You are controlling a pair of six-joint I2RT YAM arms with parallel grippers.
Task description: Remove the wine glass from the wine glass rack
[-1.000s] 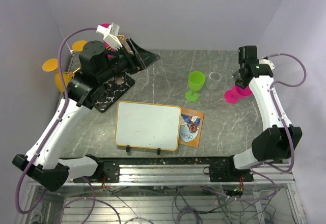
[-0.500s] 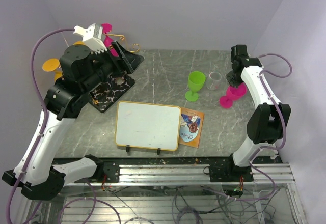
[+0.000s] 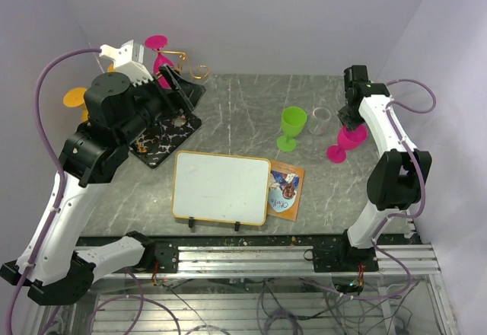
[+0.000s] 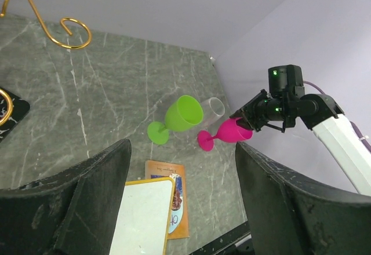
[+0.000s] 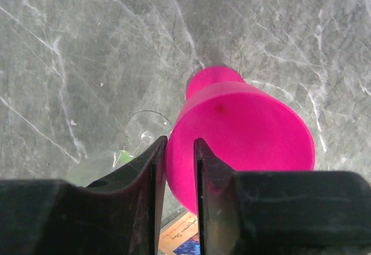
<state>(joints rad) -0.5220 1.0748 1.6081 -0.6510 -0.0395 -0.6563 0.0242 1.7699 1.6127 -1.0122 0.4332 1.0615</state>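
Pink wine glass [image 5: 243, 133] is in your right pincer [image 5: 179, 145], which is opening around the thin wall of the bowl at its rim, one finger inside and one outside. I think you pinched the rim because the stem is too short and too low to reach from above.

The glass is already off the wine glass rack [image 3: 163, 135] and well apart from it, at the right side of the grey marble-look surface [image 3: 243, 99]. It stands just beside a clear glass [image 3: 321, 119] and near a green wine glass [image 3: 292, 122]. In the left wrist view it leans, with the foot low and the bowl held higher. The foot seems to touch the surface, but I cannot tell this for sure. The lean probably comes from the angle of your wrist, so please make the glass upright before you let go fully, or it may fall against the clear glass.

Your left pincer [image 4: 182, 150] is released, with the jaws wide apart and nothing between them. It hangs high above the rack at the far left. The gold wire arms [image 4: 72, 32] end in curls so that a hanging glass does not slide off. One more pink foot [image 3: 157, 43] and some orange discs [image 3: 74, 97] show there; they look like other glasses hanging. A whiteboard [image 3: 221, 186] lies in the middle, away from both arms.
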